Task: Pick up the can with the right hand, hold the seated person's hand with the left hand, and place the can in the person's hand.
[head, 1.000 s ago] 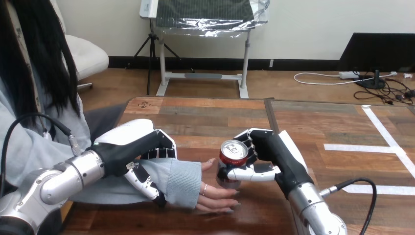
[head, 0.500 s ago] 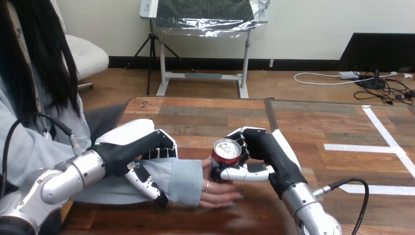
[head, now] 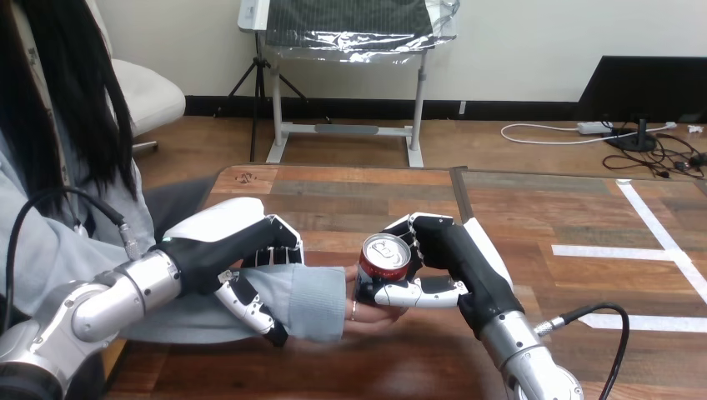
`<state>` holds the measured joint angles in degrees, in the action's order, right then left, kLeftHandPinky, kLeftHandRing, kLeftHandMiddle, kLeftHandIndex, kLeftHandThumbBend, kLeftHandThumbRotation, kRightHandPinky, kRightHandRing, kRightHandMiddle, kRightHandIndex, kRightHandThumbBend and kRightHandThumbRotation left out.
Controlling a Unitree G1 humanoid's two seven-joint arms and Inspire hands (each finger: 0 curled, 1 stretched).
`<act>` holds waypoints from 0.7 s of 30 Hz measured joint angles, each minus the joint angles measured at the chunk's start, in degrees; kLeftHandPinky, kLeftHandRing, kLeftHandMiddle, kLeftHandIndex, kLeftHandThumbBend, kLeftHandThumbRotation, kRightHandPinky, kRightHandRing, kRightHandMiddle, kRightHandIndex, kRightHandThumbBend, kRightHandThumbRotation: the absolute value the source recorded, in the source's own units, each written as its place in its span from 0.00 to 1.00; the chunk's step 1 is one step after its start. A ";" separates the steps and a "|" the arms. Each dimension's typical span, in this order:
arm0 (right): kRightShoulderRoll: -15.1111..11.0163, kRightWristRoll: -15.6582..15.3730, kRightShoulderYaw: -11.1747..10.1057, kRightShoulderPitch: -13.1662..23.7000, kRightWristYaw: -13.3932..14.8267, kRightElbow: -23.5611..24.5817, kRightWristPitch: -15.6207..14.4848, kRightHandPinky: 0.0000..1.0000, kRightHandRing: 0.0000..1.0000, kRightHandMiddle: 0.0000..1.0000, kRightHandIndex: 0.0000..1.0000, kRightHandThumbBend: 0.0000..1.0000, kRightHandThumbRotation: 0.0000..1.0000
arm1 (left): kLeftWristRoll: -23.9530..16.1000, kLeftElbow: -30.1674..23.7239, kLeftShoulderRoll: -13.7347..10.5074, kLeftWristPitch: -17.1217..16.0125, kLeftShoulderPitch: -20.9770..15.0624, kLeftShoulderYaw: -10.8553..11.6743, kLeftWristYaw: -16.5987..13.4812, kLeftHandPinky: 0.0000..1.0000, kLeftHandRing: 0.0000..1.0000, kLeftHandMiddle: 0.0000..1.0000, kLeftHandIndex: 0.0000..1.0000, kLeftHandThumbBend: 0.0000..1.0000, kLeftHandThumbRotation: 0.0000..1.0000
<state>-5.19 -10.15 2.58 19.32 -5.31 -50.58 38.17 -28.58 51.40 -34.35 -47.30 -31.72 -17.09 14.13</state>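
1. The right hand is grasping the can from the can's 3 o'clock side. Its fingers are wrapping round the far side and its thumb is crossing the near side low down.
2. The left hand is clasping the person's wrist over the grey sleeve, at the can's 9 o'clock. Its fingers are curling over the top and its thumb is hooking underneath.
3. The can is sitting near the middle of the table, within the curl of the person's hand. That hand is curling round the can from its 9 o'clock, palm facing the can's side. The can's side is looking very close to the palm, but I cannot tell whether it is actually touching.
4. The can's long axis is running close to vertical, with the lid end up and facing slightly toward the camera. The base is pointing down at the table.
5. The step in hand is, in my judgement, the hand-over itself. To do it well, the right hand should be holding the can steady while the person's fingers are closing round its side.
6. The left hand should be steadying the wrist gently, not squeezing, so that the palm is staying against the can's side.
7. The right hand's fingers should be loosening only once the person's fingers are closing round the can. Letting go too soon is risking a tip out of the person's fingers.
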 measured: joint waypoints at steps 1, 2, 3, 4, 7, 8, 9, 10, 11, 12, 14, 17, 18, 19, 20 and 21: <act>0.07 0.11 -0.01 -0.16 0.00 0.35 -0.10 0.35 0.39 0.47 0.48 0.83 0.00 | 0.00 0.04 0.02 0.00 -0.07 0.00 0.02 0.27 0.32 0.40 0.42 0.93 0.00; 0.16 0.24 -0.01 -0.31 0.01 0.69 -0.18 0.34 0.39 0.46 0.48 0.83 0.00 | 0.00 0.10 0.05 0.00 -0.14 0.00 0.04 0.27 0.33 0.40 0.42 0.93 0.00; 0.25 0.30 0.00 -0.47 0.01 1.00 -0.26 0.34 0.39 0.46 0.48 0.83 0.00 | 0.00 0.17 0.08 0.00 -0.20 0.00 0.04 0.27 0.33 0.40 0.42 0.93 0.00; 0.35 0.32 0.01 -0.62 0.04 1.30 -0.33 0.34 0.38 0.46 0.48 0.83 0.00 | 0.00 0.24 0.10 0.00 -0.26 0.00 0.03 0.27 0.33 0.40 0.42 0.93 0.00; 0.56 0.40 0.06 -1.12 0.10 2.32 -0.61 0.34 0.38 0.46 0.48 0.83 0.00 | 0.00 0.51 0.20 0.00 -0.47 0.00 0.02 0.27 0.32 0.40 0.42 0.93 0.00; 0.61 0.42 0.09 -1.28 0.11 2.71 -0.79 0.33 0.38 0.46 0.48 0.83 0.00 | 0.00 0.70 0.25 -0.02 -0.57 0.00 0.02 0.27 0.32 0.40 0.41 0.93 0.00; 0.66 0.44 0.13 -1.43 0.11 3.10 -1.00 0.33 0.38 0.46 0.48 0.83 0.00 | 0.00 0.88 0.31 -0.02 -0.66 0.00 0.01 0.27 0.32 0.40 0.41 0.93 0.00; 0.69 0.45 0.17 -1.56 0.13 3.44 -1.17 0.33 0.38 0.46 0.48 0.83 0.00 | -0.01 1.04 0.36 -0.02 -0.74 0.00 0.01 0.27 0.32 0.40 0.41 0.93 0.00; 0.72 0.45 0.21 -1.71 0.16 3.87 -1.44 0.33 0.38 0.46 0.48 0.83 0.00 | -0.01 1.19 0.42 -0.02 -0.85 0.00 0.01 0.27 0.32 0.40 0.41 0.93 0.00; 0.73 0.46 0.26 -1.83 0.18 4.17 -1.57 0.33 0.38 0.46 0.48 0.83 0.00 | -0.02 1.34 0.48 -0.04 -0.93 0.00 0.00 0.27 0.32 0.40 0.41 0.93 0.00; 0.75 0.49 0.39 -2.06 0.27 4.64 -1.65 0.33 0.38 0.46 0.48 0.82 0.00 | -0.02 1.81 0.62 -0.21 -1.12 0.00 -0.11 0.27 0.32 0.40 0.41 0.93 0.00; 0.75 0.56 0.55 -2.43 0.36 5.43 -1.65 0.32 0.37 0.46 0.48 0.83 0.00 | -0.04 2.40 0.80 -0.31 -1.34 0.00 -0.20 0.27 0.32 0.40 0.41 0.93 0.00; 0.75 0.58 0.60 -2.54 0.41 5.71 -1.67 0.32 0.37 0.46 0.48 0.83 0.00 | -0.06 2.53 0.85 -0.31 -1.38 0.00 -0.21 0.27 0.33 0.40 0.41 0.93 0.00; 0.75 0.59 0.66 -2.68 0.47 6.07 -1.74 0.32 0.37 0.46 0.48 0.83 0.00 | -0.09 2.62 0.89 -0.31 -1.43 0.00 -0.22 0.27 0.33 0.40 0.41 0.93 0.00; 0.75 0.59 0.73 -2.88 0.52 6.54 -1.89 0.32 0.37 0.46 0.48 0.83 0.00 | -0.11 2.68 0.92 -0.31 -1.47 0.00 -0.24 0.27 0.33 0.40 0.41 0.94 0.00; 0.76 0.66 0.79 -3.08 0.53 6.99 -1.99 0.32 0.37 0.46 0.48 0.82 0.00 | -0.13 2.73 0.95 -0.31 -1.50 0.00 -0.25 0.28 0.33 0.40 0.42 0.94 0.00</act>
<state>-4.42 -9.49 3.37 16.24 -4.78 -43.60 36.18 -28.71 54.12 -33.40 -47.61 -33.22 -17.09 13.88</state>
